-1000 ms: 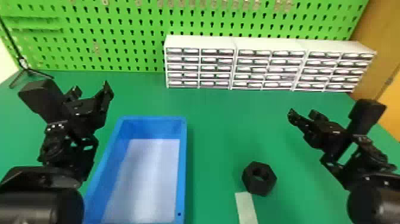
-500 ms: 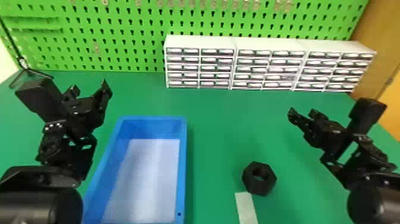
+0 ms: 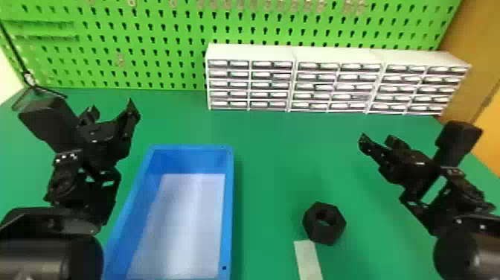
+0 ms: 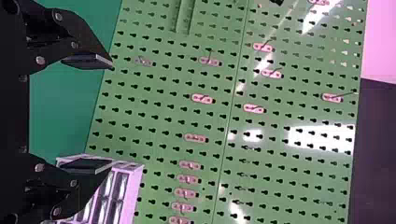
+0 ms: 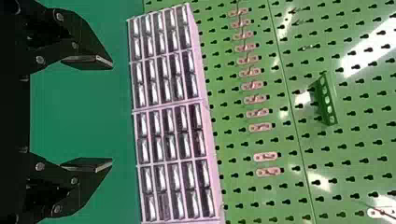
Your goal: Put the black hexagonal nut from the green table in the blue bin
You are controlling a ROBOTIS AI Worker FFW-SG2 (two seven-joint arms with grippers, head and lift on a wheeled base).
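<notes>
The black hexagonal nut [image 3: 324, 223] lies on the green table [image 3: 275, 156], right of the blue bin [image 3: 229, 208], touching or very near a pale strip. Left of the bin, my left gripper [image 3: 110, 111] is held above the table, open. To the right of the nut and farther back, my right gripper [image 3: 377, 140] is held up, also open. In the left wrist view, the left gripper [image 4: 112, 114] has its fingers wide apart and nothing between them. The right wrist view has the right gripper [image 5: 112, 114] spread just as wide, with nothing held.
A white drawer unit [image 3: 335, 56] stands along the table's back edge, before a green pegboard [image 3: 148, 48]. The pale strip [image 3: 308, 260] lies on the table at the front. A thin black stand [image 3: 28, 79] is at the back left.
</notes>
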